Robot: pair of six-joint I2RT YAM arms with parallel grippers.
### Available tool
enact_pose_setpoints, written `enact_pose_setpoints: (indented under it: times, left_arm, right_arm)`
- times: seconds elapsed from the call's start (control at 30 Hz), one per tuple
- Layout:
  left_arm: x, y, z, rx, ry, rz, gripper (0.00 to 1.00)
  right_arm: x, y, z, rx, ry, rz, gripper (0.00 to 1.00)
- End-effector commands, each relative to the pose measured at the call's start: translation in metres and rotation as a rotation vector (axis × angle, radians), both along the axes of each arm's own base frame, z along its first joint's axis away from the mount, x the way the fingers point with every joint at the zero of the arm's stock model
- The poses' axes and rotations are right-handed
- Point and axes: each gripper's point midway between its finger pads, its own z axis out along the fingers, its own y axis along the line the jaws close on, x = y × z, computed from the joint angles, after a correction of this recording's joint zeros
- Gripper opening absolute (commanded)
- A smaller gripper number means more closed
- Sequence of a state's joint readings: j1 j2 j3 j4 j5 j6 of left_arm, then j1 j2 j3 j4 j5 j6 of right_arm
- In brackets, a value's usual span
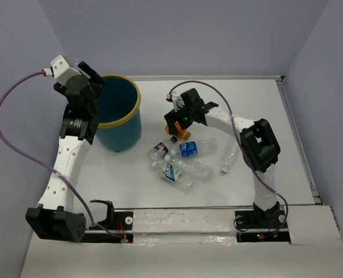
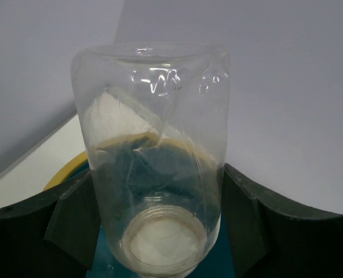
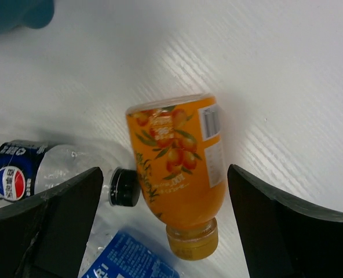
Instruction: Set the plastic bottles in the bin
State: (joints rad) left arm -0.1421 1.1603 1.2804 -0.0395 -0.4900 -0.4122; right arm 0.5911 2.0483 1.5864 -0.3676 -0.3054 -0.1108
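Only the left wrist view shows the left end effector clamping a clear plastic bottle over the round teal bin; right of the bin, the right end effector gapes around a short orange plastic bottle.

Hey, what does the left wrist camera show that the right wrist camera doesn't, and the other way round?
Only left wrist: a white-capped clear bottle gripped in the left tool, with the yellow-rimmed bin behind it. Only right wrist: an orange juice bottle lying on the table, framed by the open right tool, beside a black-capped Pepsi bottle and a blue-labelled bottle. Both: the white table and part of the teal bin.
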Motion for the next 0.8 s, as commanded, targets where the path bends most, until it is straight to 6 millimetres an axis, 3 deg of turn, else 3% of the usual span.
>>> enact_pose_setpoints:
  times: [0.0,0.03,0.13,0.43,0.57,0.63,0.67,0.7,0.73,0.77]
  left_arm:
    - [0.014,0.001,-0.015,0.009,0.013,-0.029,0.73]
    - [0.016,-0.001,-0.018,0.011,0.021,-0.040,0.85]
    - [0.017,-0.008,-0.024,0.014,0.034,-0.079,0.95]
    - [-0.006,-0.022,-0.021,0.014,0.008,-0.177,0.96]
    - [-0.032,-0.038,-0.005,0.011,-0.051,-0.288,0.96]
    - [-0.043,-0.055,-0.011,0.007,-0.053,-0.389,0.98]
    - [-0.055,-0.066,-0.012,0.004,-0.067,-0.455,0.98]
    - [-0.063,-0.074,-0.012,-0.001,-0.060,-0.506,0.98]
    - [-0.069,-0.080,-0.025,-0.007,-0.032,-0.542,0.98]
    - [-0.082,-0.091,-0.023,-0.008,-0.043,-0.616,0.98]
  right_arm:
    - [0.027,0.003,0.015,-0.036,-0.095,-0.044,0.91]
    - [0.030,0.002,0.014,-0.044,-0.102,-0.051,0.91]
    - [0.038,0.000,0.013,-0.063,-0.125,-0.075,0.88]
    - [0.043,0.000,-0.007,-0.101,-0.113,-0.063,0.95]
    - [0.044,0.000,-0.017,-0.126,-0.095,-0.048,0.96]
    - [0.050,-0.002,-0.018,-0.145,-0.111,-0.067,0.87]
    - [0.056,-0.004,-0.014,-0.154,-0.133,-0.086,0.81]
    - [0.061,-0.005,-0.008,-0.154,-0.153,-0.105,0.81]
    - [0.065,-0.005,0.000,-0.147,-0.173,-0.120,0.71]
    - [0.070,-0.004,0.009,-0.135,-0.198,-0.137,0.67]
